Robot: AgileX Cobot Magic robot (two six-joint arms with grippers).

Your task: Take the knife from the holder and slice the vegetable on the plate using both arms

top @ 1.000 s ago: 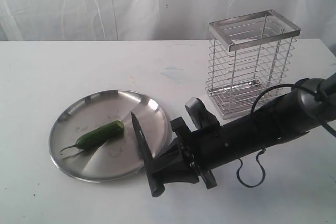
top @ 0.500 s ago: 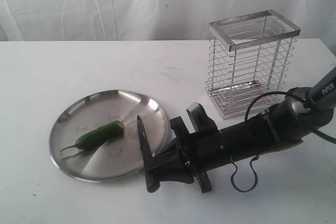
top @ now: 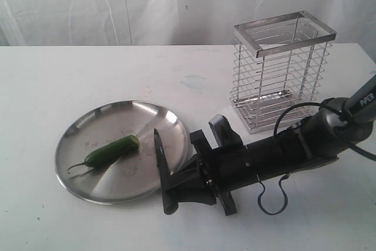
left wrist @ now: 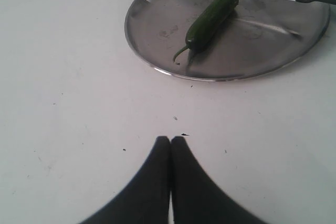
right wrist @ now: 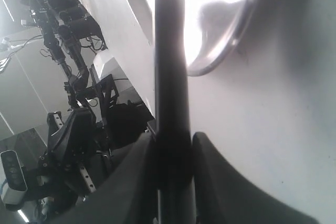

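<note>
- Right gripper [top: 175,191] is clamped on the black handle of the knife [top: 161,163]. In the right wrist view its two dark fingers [right wrist: 207,156] press on the handle from both sides.
- The knife points away from the gripper. Its pointed blade reaches over the right part of the plate [top: 73,171], and the end of the handle sticks out past the near rim, over the white table [top: 88,69].
- I cannot tell if the blade touches the plate or is held a little above it.
- The green chili pepper [top: 111,151] lies in the plate, left of the blade. Its blunt end is near the tip of the knife but apart from it, and its thin stem curves toward the left rim.
- The right arm [top: 294,145], black with a grey part marked "PIPER", lies low across the table from the right side. A dark cable [top: 273,195] hangs from it in a loop.
- The holder [top: 282,69] stands upright on the table behind this arm, well apart from the plate.
- In the left wrist view, the left gripper [left wrist: 170,142] has its two dark fingertips pressed together, above the bare table and near the rim of the plate on the side of the stem.
</note>
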